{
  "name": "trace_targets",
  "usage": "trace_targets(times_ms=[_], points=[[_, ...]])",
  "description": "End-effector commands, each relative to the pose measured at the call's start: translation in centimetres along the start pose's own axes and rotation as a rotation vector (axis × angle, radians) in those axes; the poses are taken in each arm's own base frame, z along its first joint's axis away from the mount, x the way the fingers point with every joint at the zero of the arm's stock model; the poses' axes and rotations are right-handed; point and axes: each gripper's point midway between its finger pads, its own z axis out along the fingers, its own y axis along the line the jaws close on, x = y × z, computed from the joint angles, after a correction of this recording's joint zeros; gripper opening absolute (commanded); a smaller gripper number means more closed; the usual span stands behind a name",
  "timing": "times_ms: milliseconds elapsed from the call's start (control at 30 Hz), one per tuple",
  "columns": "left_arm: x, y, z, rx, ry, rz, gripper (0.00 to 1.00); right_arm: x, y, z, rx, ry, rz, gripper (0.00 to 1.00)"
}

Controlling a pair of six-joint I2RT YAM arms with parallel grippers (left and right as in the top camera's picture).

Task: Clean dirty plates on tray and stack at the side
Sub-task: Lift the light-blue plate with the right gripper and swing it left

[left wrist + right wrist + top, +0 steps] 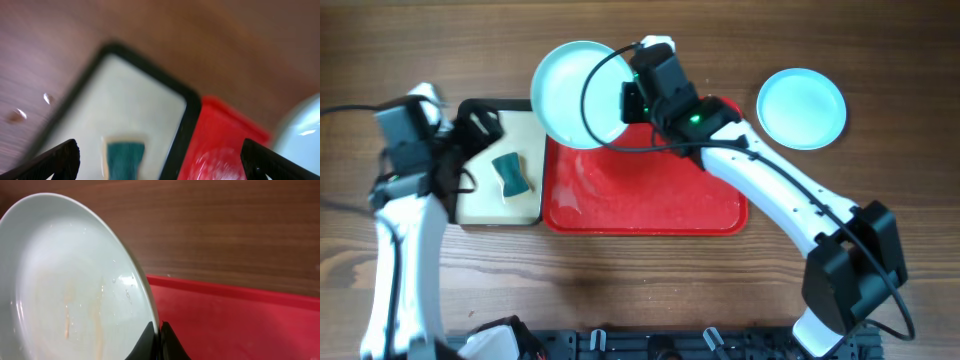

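Right claw (159, 342) pinches the right rim of a smeared pale plate (570, 90), face up, over the far-left corner of the red tray (650, 205). Left claw (480, 125) stands spread above the cream tray (480, 200). A second plate (801, 108) lies far right on the tabletop (620, 290).

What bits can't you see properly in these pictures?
Left wrist view: everything is blurred, and the sponge is cut off by the bottom edge.
Right wrist view: the plate in the right gripper runs off the left and bottom edges.
Overhead: that plate covers a corner of the red tray.
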Motion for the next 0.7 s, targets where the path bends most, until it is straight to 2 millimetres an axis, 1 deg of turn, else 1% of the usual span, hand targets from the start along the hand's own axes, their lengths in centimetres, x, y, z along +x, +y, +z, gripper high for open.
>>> trace_targets(times_ms=[0, 67, 133, 200, 300, 367, 433, 467, 533, 633, 667], points=[[-6.0, -0.2, -7.3, 0.023, -0.253, -0.018, 1.0, 1.0, 2.6, 2.2, -0.011, -0.029, -0.035, 0.05], [-6.7, 0.1, -9.9, 0.017, -0.318, -0.022, 1.0, 1.7, 4.0, 3.2, -0.023, -0.049, -0.046, 0.05], [-6.7, 0.0, -11.8, 0.015, -0.352, -0.022, 1.0, 2.5, 5.3, 4.2, -0.023, -0.077, -0.064, 0.04], [-6.6, -0.3, -12.9, 0.02, -0.372, -0.018, 1.0, 3.0, 6.7, 4.9, -0.017, -0.121, -0.086, 0.05], [-6.7, -0.6, -13.8, 0.029, -0.398, -0.01, 1.0, 3.0, 8.8, 5.3, -0.017, -0.21, -0.179, 0.05], [-6.7, -0.7, -14.0, 0.031, -0.402, -0.008, 1.0, 2.4, 10.8, 4.9, -0.02, -0.292, -0.294, 0.05], [-6.7, -0.6, -13.8, 0.029, -0.397, -0.01, 1.0, 1.3, 12.6, 3.9, -0.014, -0.386, -0.441, 0.04], [-6.7, -0.6, -13.7, 0.028, -0.393, -0.011, 1.0, 0.3, 13.9, 2.9, 0.003, -0.459, -0.566, 0.04], [-6.7, -0.4, -13.4, 0.025, -0.385, -0.013, 1.0, -1.1, 15.6, 1.4, 0.037, -0.563, -0.742, 0.05], [-6.6, -0.2, -12.8, 0.02, -0.371, -0.018, 1.0, -2.3, 18.1, -0.7, 0.089, -0.69, -0.988, 0.04], [-6.6, -0.2, -12.6, 0.018, -0.365, -0.02, 1.0, -2.5, 18.7, -1.3, 0.11, -0.72, -1.052, 0.04]])
